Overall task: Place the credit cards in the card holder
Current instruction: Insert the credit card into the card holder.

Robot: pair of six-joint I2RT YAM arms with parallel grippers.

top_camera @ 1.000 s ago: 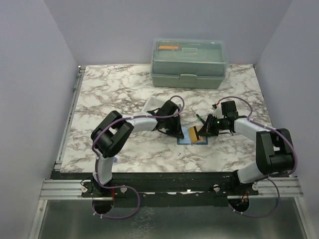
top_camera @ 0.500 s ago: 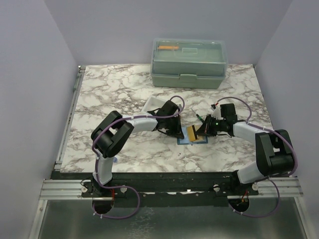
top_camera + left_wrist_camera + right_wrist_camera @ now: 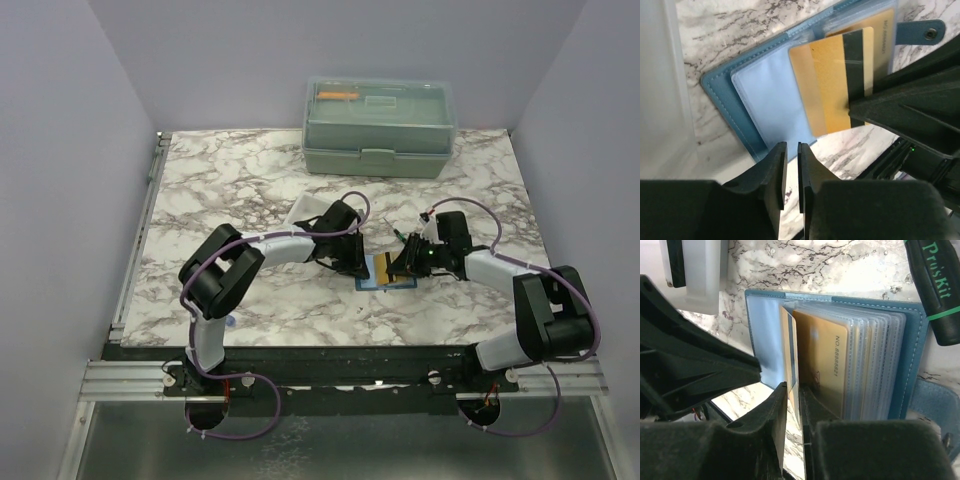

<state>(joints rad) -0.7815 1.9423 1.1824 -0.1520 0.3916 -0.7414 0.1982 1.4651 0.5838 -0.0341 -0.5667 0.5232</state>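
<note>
The blue card holder (image 3: 366, 284) lies open on the marble between my grippers, its clear sleeves showing in the left wrist view (image 3: 720, 85) and the right wrist view (image 3: 912, 355). My right gripper (image 3: 398, 268) (image 3: 794, 390) is just opening on a gold card with a black stripe (image 3: 835, 85) (image 3: 789, 350). The card stands on edge, its far end among the holder's leftmost sleeves. Another gold card (image 3: 827, 365) sits in a sleeve beside it. My left gripper (image 3: 354, 265) (image 3: 791, 147) is just opening and empty, its tips at the holder's left edge.
A green-black screwdriver (image 3: 935, 290) (image 3: 400, 238) lies just beyond the holder. A white tray (image 3: 305, 212) (image 3: 700, 275) with a dark item in it stands behind my left gripper. A pale green lidded box (image 3: 380, 125) sits at the back.
My right gripper has moved a little left with the gold card, farther over the open holder. The left gripper has stayed at the holder's left edge.
</note>
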